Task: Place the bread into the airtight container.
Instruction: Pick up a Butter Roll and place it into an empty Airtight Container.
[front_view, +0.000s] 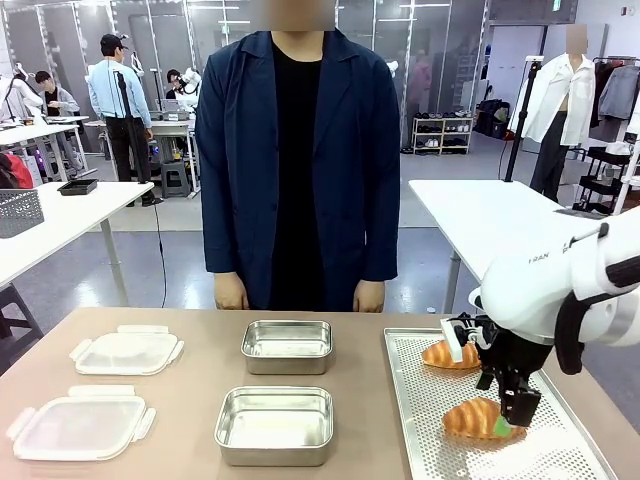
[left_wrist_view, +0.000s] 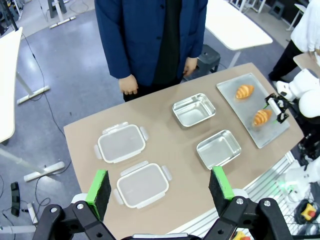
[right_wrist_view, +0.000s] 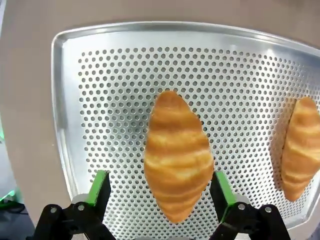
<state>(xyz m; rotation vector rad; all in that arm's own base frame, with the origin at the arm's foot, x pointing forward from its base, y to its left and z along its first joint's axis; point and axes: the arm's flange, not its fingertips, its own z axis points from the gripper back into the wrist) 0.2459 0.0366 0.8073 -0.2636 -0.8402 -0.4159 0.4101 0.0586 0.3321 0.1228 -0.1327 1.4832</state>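
since the job is getting bread into a box, everything is sitting on one tan table (front_view: 210, 350), and a person (front_view: 290, 170) in a dark blue jacket is standing at the far side with arms hanging down. on the robot's right a shiny metal tray (front_view: 415, 400) full of little holes is lying flat. in the middle the near container (front_view: 275, 425) and the far container (front_view: 287, 345), both steel rectangles with rounded corners, are looking empty. left of them the near lid (front_view: 80, 425) and the far lid (front_view: 127, 352), cloudy plastic with snap tabs, are lying flat. both breads are resting on the tray. the near croissant (right_wrist_view: 177, 155) is lying between the green pads of the right gripper (right_wrist_view: 160, 190), whose fingers are spread either side and not pinching yet. the far croissant (front_view: 450, 355) is lying apart from it. the left gripper (left_wrist_view: 159, 192) is hanging high over the table, fingers wide, holding nothing. i'm guessing the croissant is going to be light, flaky and easy to crush, so i'd be squeezing gently across the fat middle, not the thin tips.
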